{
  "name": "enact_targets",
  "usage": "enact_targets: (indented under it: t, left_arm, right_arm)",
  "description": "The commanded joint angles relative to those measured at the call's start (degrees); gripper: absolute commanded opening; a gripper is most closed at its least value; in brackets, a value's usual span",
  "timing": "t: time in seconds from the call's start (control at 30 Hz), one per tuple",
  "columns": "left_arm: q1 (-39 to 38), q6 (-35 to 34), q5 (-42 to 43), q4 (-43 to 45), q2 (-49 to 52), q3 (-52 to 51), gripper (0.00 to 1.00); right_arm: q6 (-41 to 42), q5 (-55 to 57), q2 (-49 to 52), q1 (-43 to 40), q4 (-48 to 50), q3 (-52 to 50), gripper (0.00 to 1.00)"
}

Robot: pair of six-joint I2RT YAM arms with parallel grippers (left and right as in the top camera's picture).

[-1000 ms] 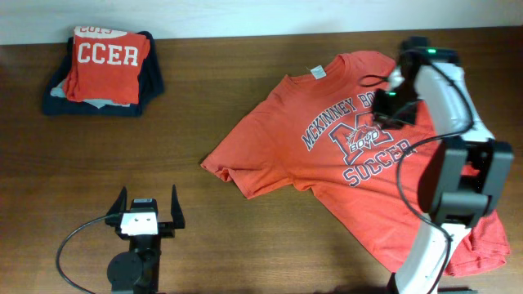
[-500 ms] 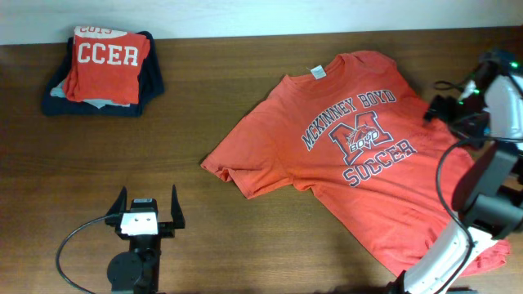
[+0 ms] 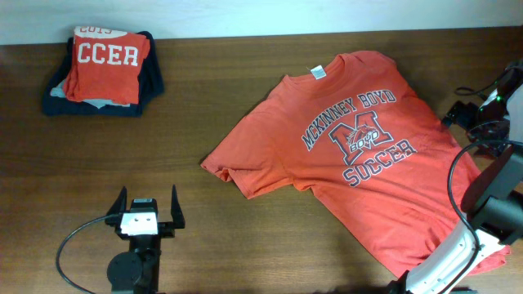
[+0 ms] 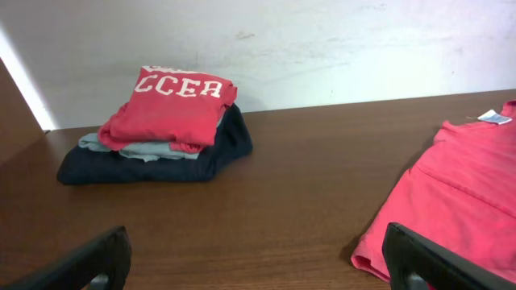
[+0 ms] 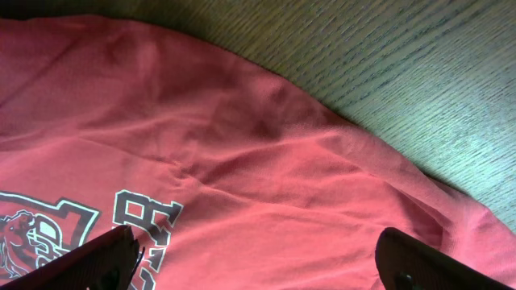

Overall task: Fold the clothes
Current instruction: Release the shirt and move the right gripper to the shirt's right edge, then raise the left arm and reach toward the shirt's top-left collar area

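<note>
T-shirt (image 3: 351, 155) spread flat, right sleeve folded in (print up). Right gripper (image 5: 262, 262) wide open, empty, over its edge; left gripper (image 3: 148, 202) open, idle. Next: pinch a sleeve.

free: table (image 3: 204, 106) middle | obstacles: folded stack (image 3: 102, 69) far-left, T-shirt (image 3: 359, 163) right

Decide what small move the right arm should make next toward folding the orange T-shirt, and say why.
The T-shirt lies spread flat, print up, right sleeve folded in, and the right jaws stand open above its edge, holding nothing. So probably lower them onto that edge and close.
</note>
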Motion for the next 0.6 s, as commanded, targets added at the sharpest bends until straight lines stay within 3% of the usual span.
enact_targets:
  t: [0.0, 0.17, 0.33, 0.57]
  left_arm:
    - [-0.2, 1.0, -1.9, 0.9, -0.4, -0.2, 0.99]
    - [-0.2, 1.0, -1.7, 0.0, -0.3, -0.2, 0.99]
    - [-0.2, 2.1, -2.4, 7.0, -0.3, -0.2, 0.99]
    - [-0.2, 7.8, 14.8, 18.1, 1.2, -0.2, 0.99]
  right_arm:
    - [0.3, 0.7, -0.7, -0.1, 0.0, -0.2, 0.99]
    - [0.3, 0.7, -0.7, -0.1, 0.0, -0.2, 0.99]
    - [0.3, 0.7, -0.7, -0.1, 0.0, -0.2, 0.98]
    - [0.3, 0.7, -0.7, -0.1, 0.0, -0.2, 0.99]
